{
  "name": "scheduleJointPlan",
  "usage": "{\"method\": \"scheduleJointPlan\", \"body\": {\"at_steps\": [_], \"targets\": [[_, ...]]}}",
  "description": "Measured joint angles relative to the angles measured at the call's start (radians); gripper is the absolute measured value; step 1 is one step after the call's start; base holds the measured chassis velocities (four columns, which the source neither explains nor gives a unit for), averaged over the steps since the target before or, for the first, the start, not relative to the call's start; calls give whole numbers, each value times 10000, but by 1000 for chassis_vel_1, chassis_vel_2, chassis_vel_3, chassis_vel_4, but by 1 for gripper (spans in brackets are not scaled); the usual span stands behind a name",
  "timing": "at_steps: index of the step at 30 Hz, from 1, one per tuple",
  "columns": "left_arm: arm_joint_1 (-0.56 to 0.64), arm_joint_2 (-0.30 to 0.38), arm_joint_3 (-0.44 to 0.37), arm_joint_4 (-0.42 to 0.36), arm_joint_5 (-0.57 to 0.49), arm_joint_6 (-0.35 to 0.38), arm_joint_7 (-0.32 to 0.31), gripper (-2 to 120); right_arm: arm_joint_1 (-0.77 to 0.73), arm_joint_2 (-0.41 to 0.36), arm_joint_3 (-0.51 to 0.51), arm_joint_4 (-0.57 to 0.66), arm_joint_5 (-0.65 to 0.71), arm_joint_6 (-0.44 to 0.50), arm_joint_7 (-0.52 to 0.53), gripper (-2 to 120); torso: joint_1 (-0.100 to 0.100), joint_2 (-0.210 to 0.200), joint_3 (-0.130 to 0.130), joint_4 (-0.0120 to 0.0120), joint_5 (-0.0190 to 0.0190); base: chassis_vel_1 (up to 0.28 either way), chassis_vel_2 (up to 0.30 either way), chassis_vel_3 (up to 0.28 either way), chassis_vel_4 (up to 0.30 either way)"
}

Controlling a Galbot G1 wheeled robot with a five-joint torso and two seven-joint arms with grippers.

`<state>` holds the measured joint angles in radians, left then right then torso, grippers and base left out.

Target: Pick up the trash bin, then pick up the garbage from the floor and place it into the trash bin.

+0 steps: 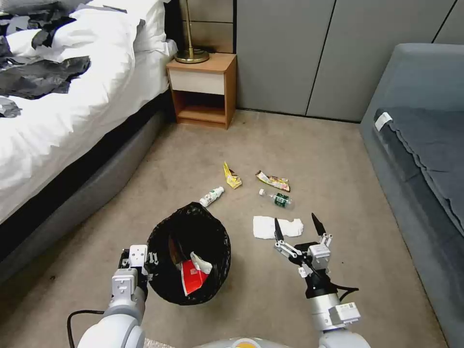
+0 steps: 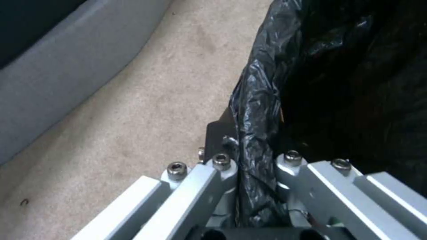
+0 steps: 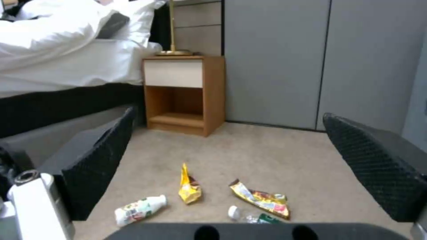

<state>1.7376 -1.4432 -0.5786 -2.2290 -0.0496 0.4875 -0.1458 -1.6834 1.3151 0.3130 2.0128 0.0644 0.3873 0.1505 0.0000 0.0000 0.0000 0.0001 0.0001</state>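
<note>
The trash bin point(image 1: 189, 256), lined with a black bag, hangs tilted just above the carpet, and my left gripper point(image 1: 146, 263) is shut on its near-left rim. In the left wrist view the left gripper point(image 2: 249, 160) pinches the bag-covered rim point(image 2: 258, 110). A red-and-white carton point(image 1: 192, 279) and a crumpled tissue point(image 1: 201, 264) lie inside. On the floor are a flat white tissue point(image 1: 277, 226), a white bottle point(image 1: 211, 196), a green-labelled bottle point(image 1: 277, 198), a yellow wrapper point(image 1: 232, 176) and a brown wrapper point(image 1: 273, 181). My right gripper point(image 1: 297, 226) hovers open over the floor tissue's near edge.
A bed point(image 1: 63, 106) with white bedding runs along the left. A wooden nightstand point(image 1: 203, 89) with a lamp stands at the back wall. A grey sofa point(image 1: 420, 145) fills the right side. Open carpet lies between them.
</note>
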Motion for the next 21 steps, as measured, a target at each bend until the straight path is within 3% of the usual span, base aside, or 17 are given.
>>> {"method": "scheduleJointPlan", "body": {"at_steps": [14,21], "targets": [[-197,9,-5,98,-25,18,31,3,381,-286,511,61,374,-135,-328,97,-1,0,0,-1,-1,0,0,0,0],[-280,7,-4,186,-33,53,30,3,473,-306,536,37,444,-230,-391,96,-1,0,0,-1,0,-103,117,100,-109]]}}
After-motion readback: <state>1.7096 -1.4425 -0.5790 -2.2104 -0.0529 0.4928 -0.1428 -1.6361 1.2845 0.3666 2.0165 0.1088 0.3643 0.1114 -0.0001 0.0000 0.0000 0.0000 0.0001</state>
